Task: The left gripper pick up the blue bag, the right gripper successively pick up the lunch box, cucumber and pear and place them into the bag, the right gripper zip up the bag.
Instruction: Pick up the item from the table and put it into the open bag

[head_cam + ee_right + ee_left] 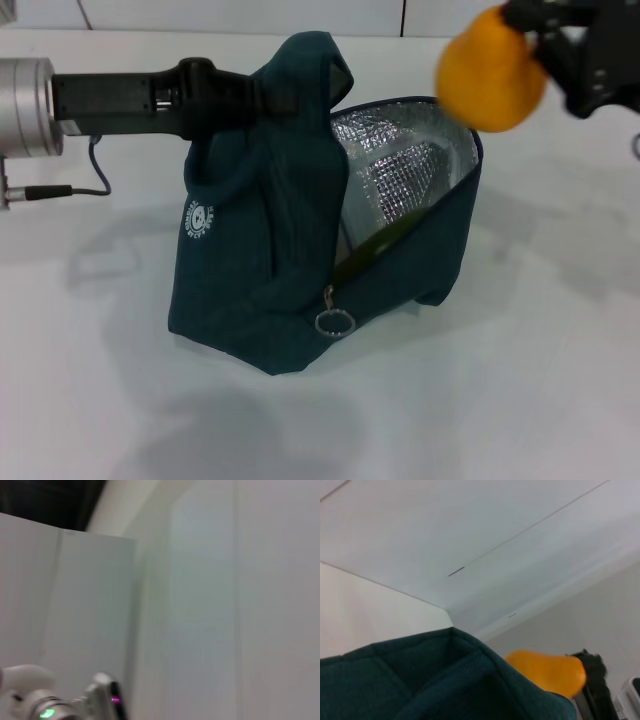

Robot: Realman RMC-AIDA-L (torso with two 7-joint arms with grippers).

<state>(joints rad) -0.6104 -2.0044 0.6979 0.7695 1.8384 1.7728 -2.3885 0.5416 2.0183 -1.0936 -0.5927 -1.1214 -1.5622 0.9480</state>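
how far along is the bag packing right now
Well along. The left gripper holds the blue bag up and open, and the cucumber already lies inside; the lunch box is not visible. The right gripper carries the pear above the opening. Left: dropping it in, then zipping.

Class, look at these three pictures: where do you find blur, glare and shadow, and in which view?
Head view: the pear in the right hand is smeared by blur; the blue bag shows glare on its foil lining and casts soft shadows on the table. Left wrist view: bag fabric close up, out of focus. Right wrist view: hazy walls and part of a robot arm.
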